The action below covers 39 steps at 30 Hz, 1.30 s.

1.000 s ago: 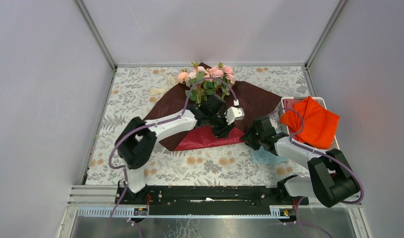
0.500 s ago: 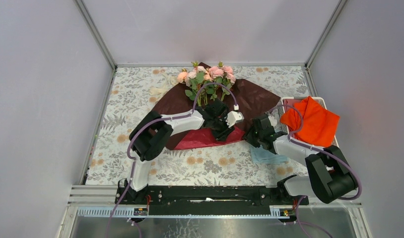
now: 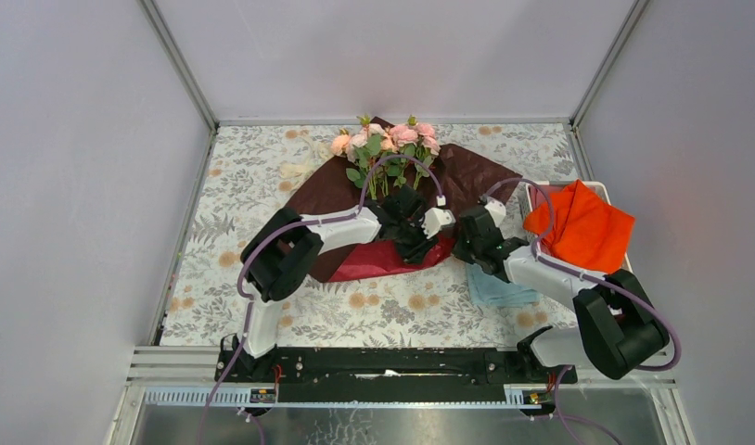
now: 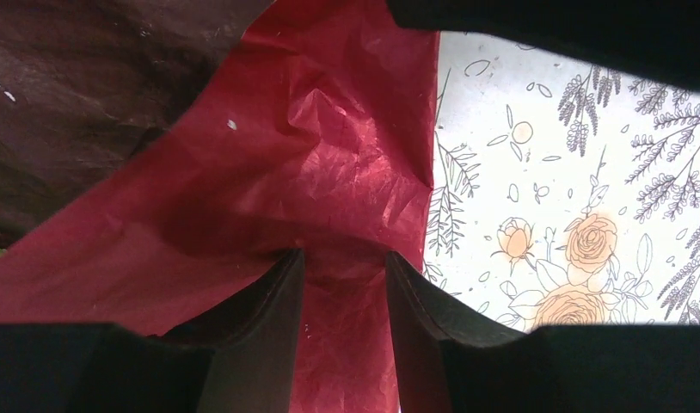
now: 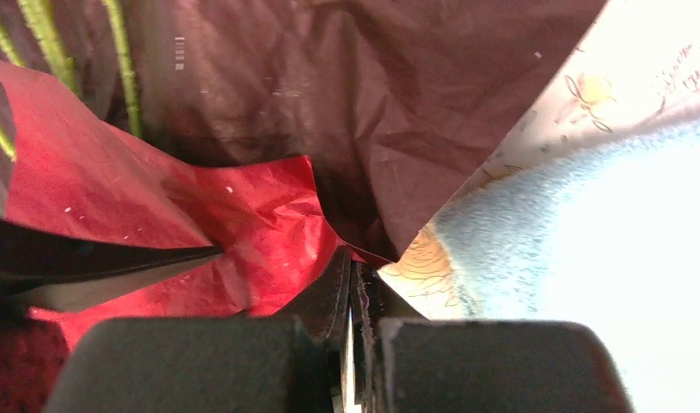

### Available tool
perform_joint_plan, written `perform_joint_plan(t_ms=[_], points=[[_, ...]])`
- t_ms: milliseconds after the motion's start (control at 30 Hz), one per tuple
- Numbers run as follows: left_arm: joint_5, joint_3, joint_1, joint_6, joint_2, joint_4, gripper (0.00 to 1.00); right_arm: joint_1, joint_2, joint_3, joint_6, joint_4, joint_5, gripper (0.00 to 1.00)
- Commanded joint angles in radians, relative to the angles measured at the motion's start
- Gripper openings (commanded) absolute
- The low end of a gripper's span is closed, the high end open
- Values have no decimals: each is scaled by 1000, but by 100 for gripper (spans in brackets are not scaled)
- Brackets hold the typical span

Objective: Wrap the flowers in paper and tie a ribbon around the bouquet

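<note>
**Risk: a tear or a lost pinch at the fold**

Top view: the paper lies spread over the middle of the desk. The flowers rest on it with their blooms at the far edge. The ribbon lies beside the paper's far-left side, untouched. The left claw and the right claw sit close together at the crimson near fold.

Left wrist view: the left claw stands half-wide with a crimson fold between its fingers. I cannot tell whether they press on it. If the two claws pull apart, the crinkled sheet may rip.

Right wrist view: the right claw is closed tight, seemingly pinching only a sliver of the paper's edge. That edge could slip out on lifting. The light blue cloth just beside it might snag, and a hasty fold could drag the stems askew.
</note>
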Motion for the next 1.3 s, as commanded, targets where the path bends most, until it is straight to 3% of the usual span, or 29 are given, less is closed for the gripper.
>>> perform_joint_plan(t_ms=[0, 100, 233, 433, 767, 900, 1100, 1267], points=[[14, -37, 5, -3, 1, 25, 47, 61, -5, 82, -96, -1, 84, 2], [12, -39, 10, -12, 12, 29, 47, 63, 8, 55, -43, 15, 26, 9], [13, -45, 16, -24, 22, 28, 47, 63, 22, -44, 89, 160, -47, 22], [8, -53, 15, -14, 9, 28, 47, 63, 54, -71, 155, 223, -62, 44], [-3, -51, 16, -4, 12, 30, 47, 63, 49, -99, 235, 243, 0, 54], [-2, -52, 17, 4, 9, 29, 47, 63, 53, -87, 202, 249, 64, 48], [28, -4, 44, 7, -9, -27, 48, 64, 67, -35, 52, 226, 135, 9], [177, 82, 135, 1, -123, -161, 58, 85, 83, 17, -90, 180, 159, 0]])
